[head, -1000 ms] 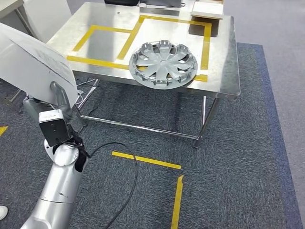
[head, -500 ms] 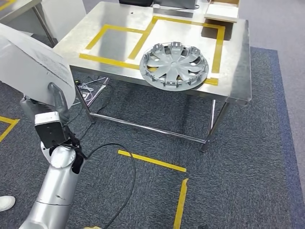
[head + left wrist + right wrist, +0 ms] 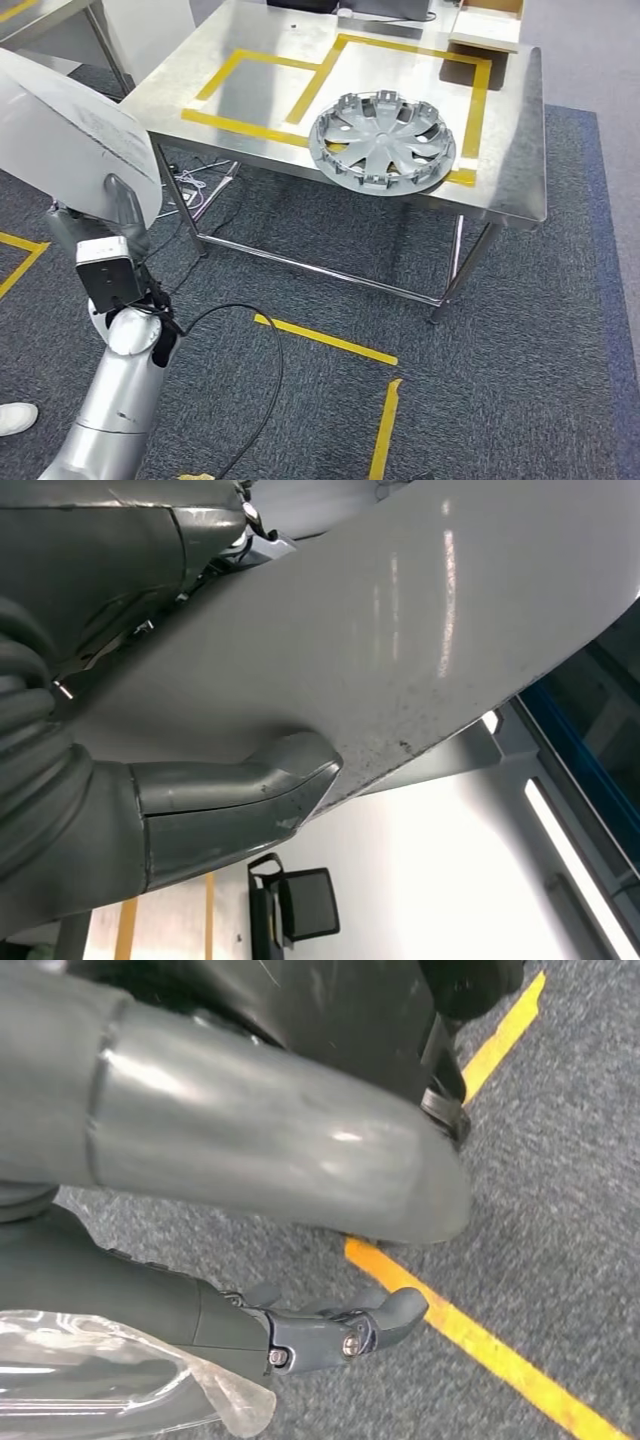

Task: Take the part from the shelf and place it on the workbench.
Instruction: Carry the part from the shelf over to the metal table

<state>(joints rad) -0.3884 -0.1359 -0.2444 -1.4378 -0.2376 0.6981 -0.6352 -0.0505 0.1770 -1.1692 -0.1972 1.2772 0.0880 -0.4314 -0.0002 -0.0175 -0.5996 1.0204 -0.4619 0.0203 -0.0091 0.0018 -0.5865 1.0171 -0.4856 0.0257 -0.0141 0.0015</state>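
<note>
- Two round parts are in sight: a silver wheel cover (image 3: 383, 140) already lying flat on the steel worktop (image 3: 513, 170), and a pale disc-shaped part (image 3: 72, 140) carried at the near left of the head view.
- The left hand (image 3: 124, 215) grips the carried part at its lower rim; in the left wrist view the thick thumb (image 3: 241, 795) presses flat against the part's smooth face (image 3: 423, 620), with the other fingers hidden behind it.
- The part is tilted up on edge, well apart from the worktop, which lies ahead and to the right of it, past a stretch of grey carpet (image 3: 528, 350).
- On the worktop, yellow tape (image 3: 249, 128) marks two boxes: the wheel cover sits in the right one, overhanging the near edge a little, and the left box (image 3: 241, 95) is bare and the nearer one to the left hand.
- My judgement: the coming move turns on carrying the part forward and right over the near edge, then tipping its face down flat.
- The right hand (image 3: 332, 1335) hangs low over the carpet near a yellow floor line (image 3: 468, 1335), grasping nothing; its fingers look loosely extended, and a clear plastic wrap (image 3: 113, 1380) sits by the wrist.
</note>
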